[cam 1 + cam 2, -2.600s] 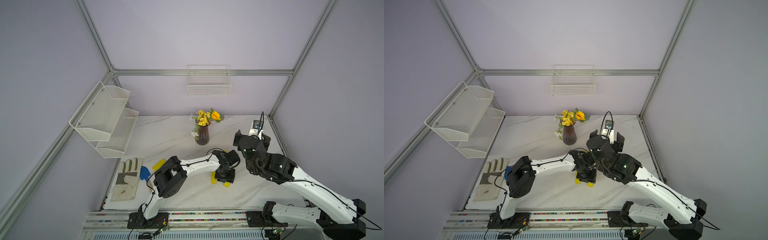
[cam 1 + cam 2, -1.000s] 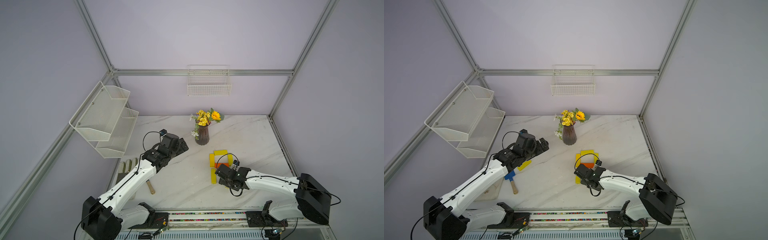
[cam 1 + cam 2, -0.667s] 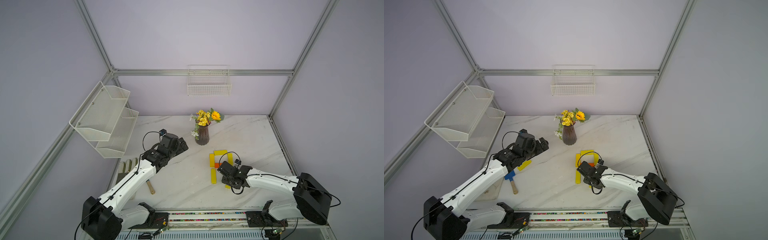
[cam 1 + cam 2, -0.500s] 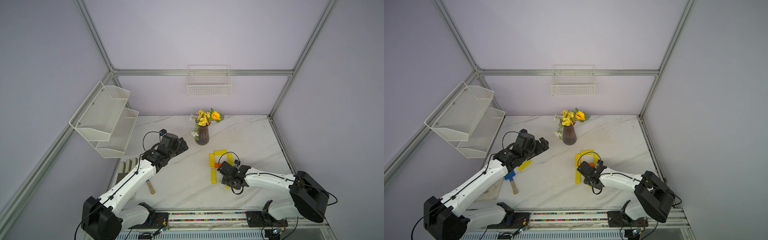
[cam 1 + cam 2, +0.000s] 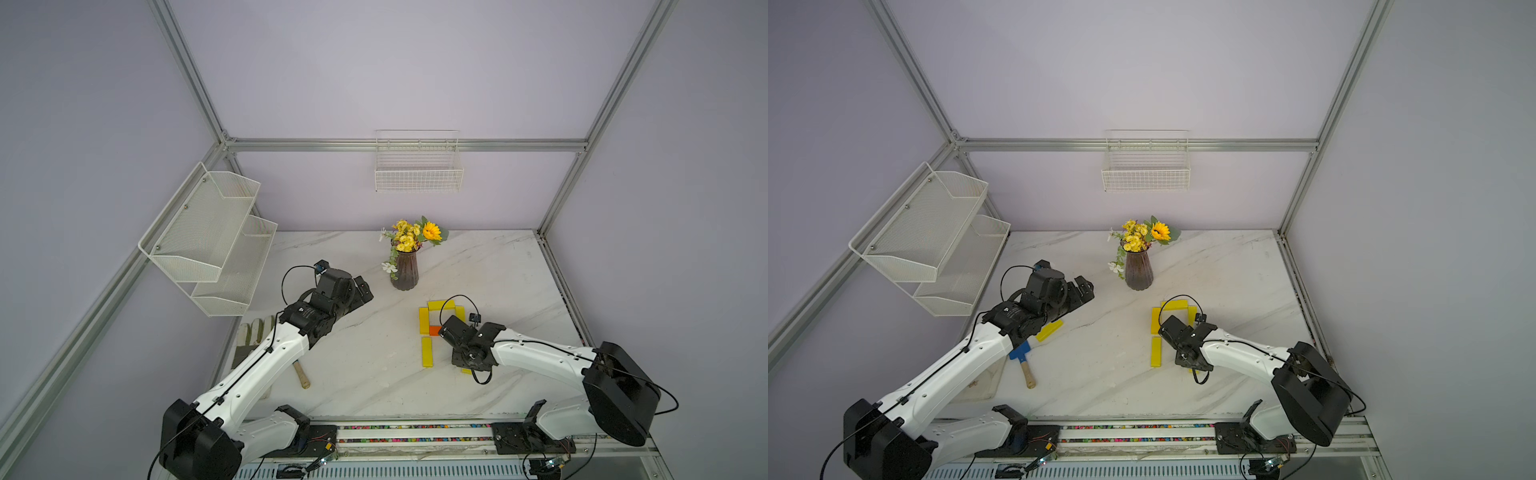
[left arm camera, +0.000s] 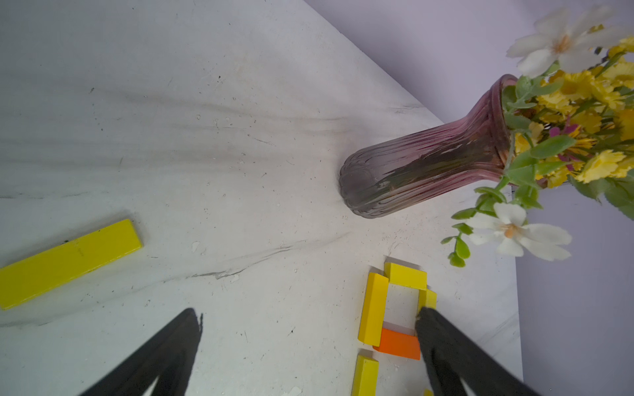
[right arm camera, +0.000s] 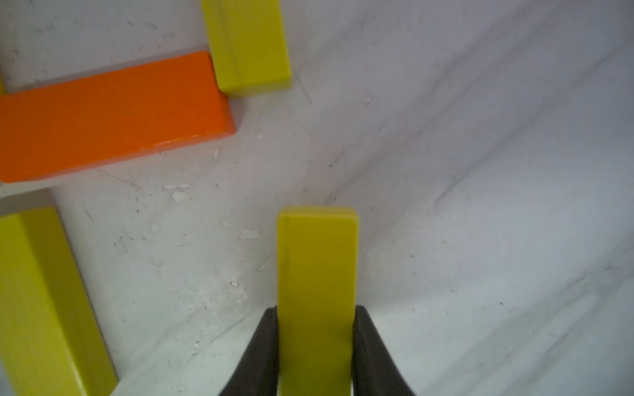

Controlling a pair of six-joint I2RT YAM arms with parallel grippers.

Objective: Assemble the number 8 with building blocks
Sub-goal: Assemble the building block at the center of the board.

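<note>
At the lower right of the half-built number 8 (image 5: 423,320), your right end effector (image 7: 315,315) is clamped across a yellow block (image 7: 317,260), held lengthwise so it can carry on the right side below the orange block (image 7: 109,116). A gap separates the two, and bare bench (image 7: 480,171) lies on the outer side. Your left end effector (image 6: 308,311) hangs wide open and empty near the spare yellow block (image 6: 68,262).
</note>
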